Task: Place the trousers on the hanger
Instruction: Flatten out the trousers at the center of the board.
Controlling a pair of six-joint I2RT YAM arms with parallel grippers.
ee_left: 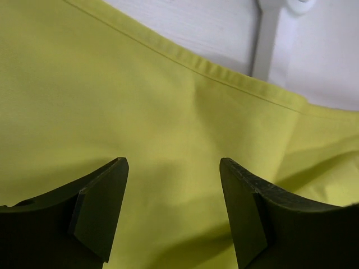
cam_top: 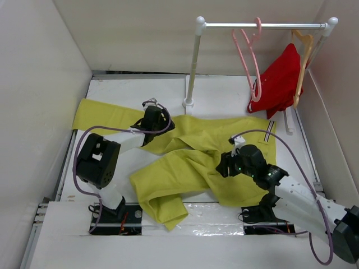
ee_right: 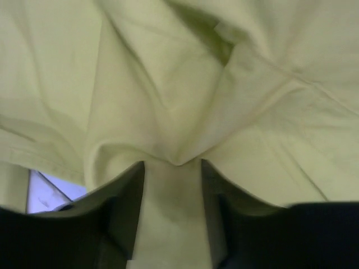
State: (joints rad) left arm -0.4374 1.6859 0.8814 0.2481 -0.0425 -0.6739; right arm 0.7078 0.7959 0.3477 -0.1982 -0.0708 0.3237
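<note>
The yellow-green trousers [cam_top: 193,137] lie crumpled across the table, one leg reaching far left and a folded leg end near the front edge. My left gripper [cam_top: 154,119] hovers over the left leg, close to its hemmed edge [ee_left: 224,73]. It stands open [ee_left: 174,163], with only flat cloth [ee_left: 140,95] below it. My right gripper [cam_top: 226,166] is down on the waist part and half open around a bunched fold of the trousers [ee_right: 168,101], which fills the gap between its fingers. The pink hanger [cam_top: 247,56] hangs on the rail at the back, away from both grippers.
A white rack with a metal rail [cam_top: 263,25] stands at the back. Its left post [cam_top: 192,67] rises just beyond the trousers and shows in the left wrist view as a white pole [ee_left: 266,42]. A red garment [cam_top: 280,78] hangs on a tan wooden hanger [cam_top: 305,50] at right. White walls close in.
</note>
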